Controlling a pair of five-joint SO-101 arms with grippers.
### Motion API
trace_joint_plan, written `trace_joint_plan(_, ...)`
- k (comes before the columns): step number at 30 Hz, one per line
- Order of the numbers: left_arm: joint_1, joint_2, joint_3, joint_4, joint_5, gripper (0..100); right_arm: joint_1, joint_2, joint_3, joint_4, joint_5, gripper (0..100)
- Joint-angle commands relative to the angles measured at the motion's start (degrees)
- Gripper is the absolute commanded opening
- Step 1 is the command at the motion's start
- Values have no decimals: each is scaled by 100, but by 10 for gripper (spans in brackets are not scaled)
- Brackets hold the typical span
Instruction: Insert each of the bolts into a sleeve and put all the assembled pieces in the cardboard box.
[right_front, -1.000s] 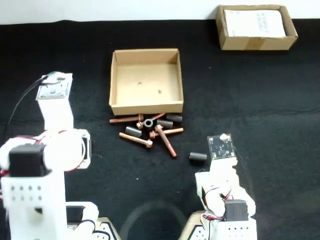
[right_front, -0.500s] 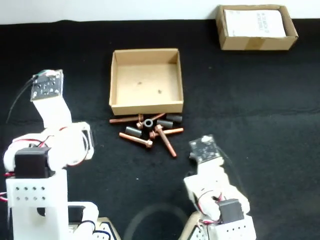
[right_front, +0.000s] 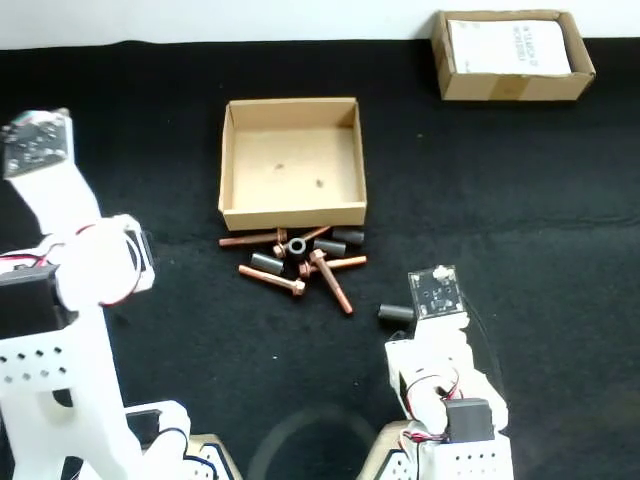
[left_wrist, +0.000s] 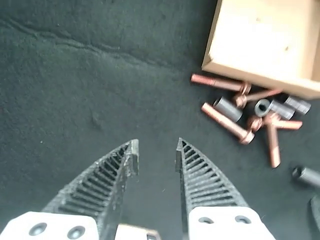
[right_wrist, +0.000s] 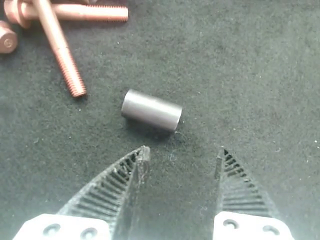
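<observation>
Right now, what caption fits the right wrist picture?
Open right tool poised beside a grey sleeve on black cloth.

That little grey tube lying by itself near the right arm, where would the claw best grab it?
Probably around its middle, coming straight down from above, one finger on each long curved side. The sleeve lies on its side, apart from the nearest bolt, so there is room either side. The open right gripper sits just short of it.

I note even overhead light, glare bleaching the cardboard box at upper right, faint shadow beneath the sleeve.
</observation>
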Motion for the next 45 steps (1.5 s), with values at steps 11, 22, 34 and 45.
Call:
trace_joint_plan(11,84,4,585,44,879,140,505,31,277,-1358,510,206)
trace_joint_plan(22,549,13,2730,-1723,905,140,374,2914,-3451,708,1538,208)
trace_joint_plan(34,479,13,4989,-5169,2110,140,-1499,8857,-8796,3231,3174,208)
trace_joint_plan(45,127,48,6703,-8589,2101,140,-2360,10598,-8787,3204,3938,208)
